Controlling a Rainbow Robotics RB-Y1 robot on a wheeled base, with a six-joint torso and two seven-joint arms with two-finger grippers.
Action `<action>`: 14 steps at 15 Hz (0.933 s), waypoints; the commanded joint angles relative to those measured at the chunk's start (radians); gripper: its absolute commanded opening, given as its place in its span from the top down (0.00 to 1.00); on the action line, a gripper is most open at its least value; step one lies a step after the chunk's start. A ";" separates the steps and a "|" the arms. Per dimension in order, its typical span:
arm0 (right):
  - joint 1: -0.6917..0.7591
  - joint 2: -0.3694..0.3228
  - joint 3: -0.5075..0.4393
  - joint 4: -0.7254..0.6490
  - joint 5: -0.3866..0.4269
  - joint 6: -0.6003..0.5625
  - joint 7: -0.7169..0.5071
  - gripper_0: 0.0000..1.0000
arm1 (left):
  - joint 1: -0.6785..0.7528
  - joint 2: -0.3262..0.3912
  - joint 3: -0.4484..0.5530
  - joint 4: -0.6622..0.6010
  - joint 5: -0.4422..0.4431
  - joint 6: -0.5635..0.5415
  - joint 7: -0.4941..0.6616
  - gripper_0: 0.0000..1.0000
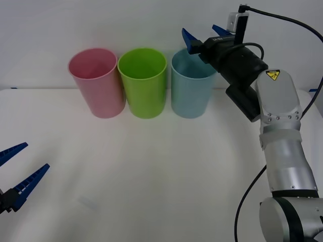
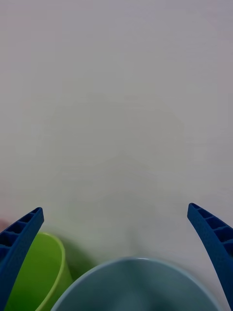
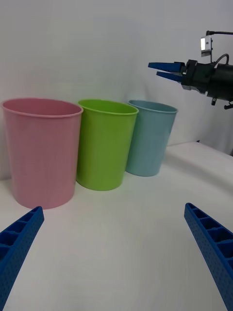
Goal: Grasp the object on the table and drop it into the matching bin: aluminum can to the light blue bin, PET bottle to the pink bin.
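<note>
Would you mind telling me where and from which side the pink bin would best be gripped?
Probably at its rim, from above: the pink bin stands upright and open-topped, so one finger could go inside the wall and one outside. Its far-left side is free, while the lime green bin crowds the other.

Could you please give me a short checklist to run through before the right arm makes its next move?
1. Right gripper above the light blue bin: ok.
2. Right fingers open and holding nothing: ok.
3. Can inside the light blue bin: cannot tell, its bottom is hidden.
4. Pink bin and lime green bin upright on the table: ok.
5. Left gripper open, well above the table's near left edge: ok.
</note>
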 commanded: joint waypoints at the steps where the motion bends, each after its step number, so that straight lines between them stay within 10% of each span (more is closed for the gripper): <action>1: 0.055 -0.006 0.007 -0.068 -0.007 -0.016 -0.007 0.00 | 0.000 0.000 0.000 0.000 0.000 0.000 0.000 0.00; 14: 0.486 -0.256 0.139 -0.486 -0.268 -0.056 -0.011 0.00 | 0.000 0.000 0.000 0.000 0.000 0.000 0.000 0.00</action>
